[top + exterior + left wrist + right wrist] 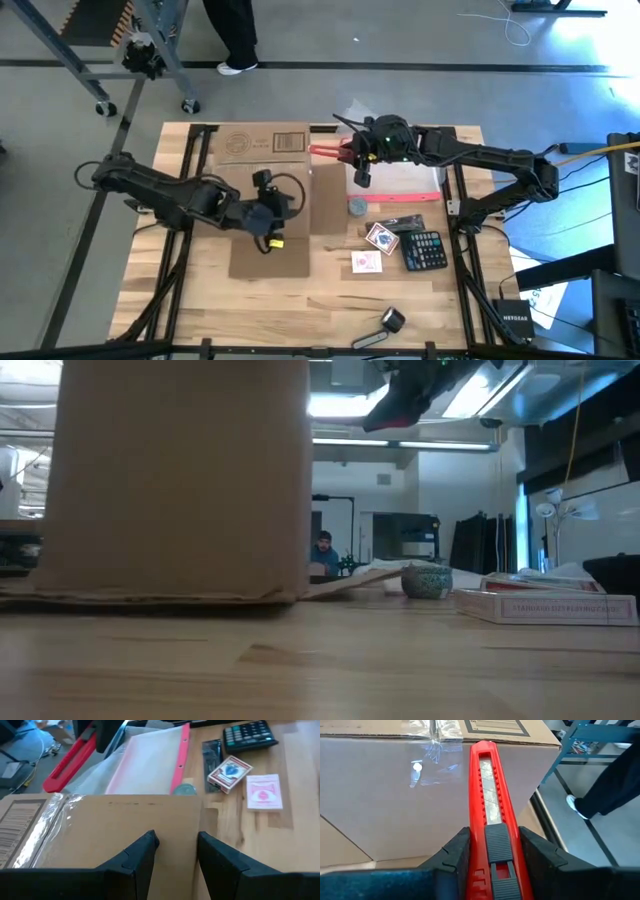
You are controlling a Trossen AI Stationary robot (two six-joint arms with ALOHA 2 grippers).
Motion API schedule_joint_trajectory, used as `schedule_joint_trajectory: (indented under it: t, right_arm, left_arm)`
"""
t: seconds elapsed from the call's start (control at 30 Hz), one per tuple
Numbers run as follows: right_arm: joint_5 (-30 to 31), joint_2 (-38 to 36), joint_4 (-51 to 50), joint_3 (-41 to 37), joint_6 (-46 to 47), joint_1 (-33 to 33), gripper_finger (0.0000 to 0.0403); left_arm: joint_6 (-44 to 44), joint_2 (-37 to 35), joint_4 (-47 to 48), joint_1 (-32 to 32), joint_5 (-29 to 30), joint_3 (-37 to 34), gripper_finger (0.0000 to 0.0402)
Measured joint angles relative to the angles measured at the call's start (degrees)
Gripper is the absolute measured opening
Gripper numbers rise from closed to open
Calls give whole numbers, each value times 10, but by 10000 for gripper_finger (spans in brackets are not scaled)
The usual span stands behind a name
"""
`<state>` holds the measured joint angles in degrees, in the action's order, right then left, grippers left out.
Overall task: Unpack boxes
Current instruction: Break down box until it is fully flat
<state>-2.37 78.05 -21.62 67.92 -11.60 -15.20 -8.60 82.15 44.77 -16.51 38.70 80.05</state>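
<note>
Corrugated brown cardboard box (262,185), flaps flat

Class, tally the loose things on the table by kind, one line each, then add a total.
Cardboard box: 1
Clear pouch: 1
Red utility knife, in the right gripper: 1
Card packs: 2
Calculator: 1
Small round tin: 1
Dark tool near the front edge: 1
Flat black packet: 1
Total: 9

Brown corrugated cardboard box (263,198) left on wooden worktop (300,310); black calculator (424,249), two red card packs (372,250) right.
</note>
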Motion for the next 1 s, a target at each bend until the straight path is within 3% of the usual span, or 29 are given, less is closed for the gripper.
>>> schedule_joint_trajectory:
  t: [0.63,0.67,0.77,0.83,1.0]
  right_arm:
    - [-33,-12,-33,19,-38,17,136]
    - [-46,-12,-37,24,-41,18,136]
    - [-203,-9,-59,26,-57,27,130]
    - [-256,-6,-57,25,-55,34,119]
    - [-133,-9,-65,27,-47,37,73]
  left_arm:
    - [10,20,-39,28,3,0,141]
    - [13,21,-43,28,3,0,141]
    - [16,22,-52,36,27,-1,141]
    - [13,21,-52,42,32,0,141]
    - [14,22,-49,43,17,-1,141]
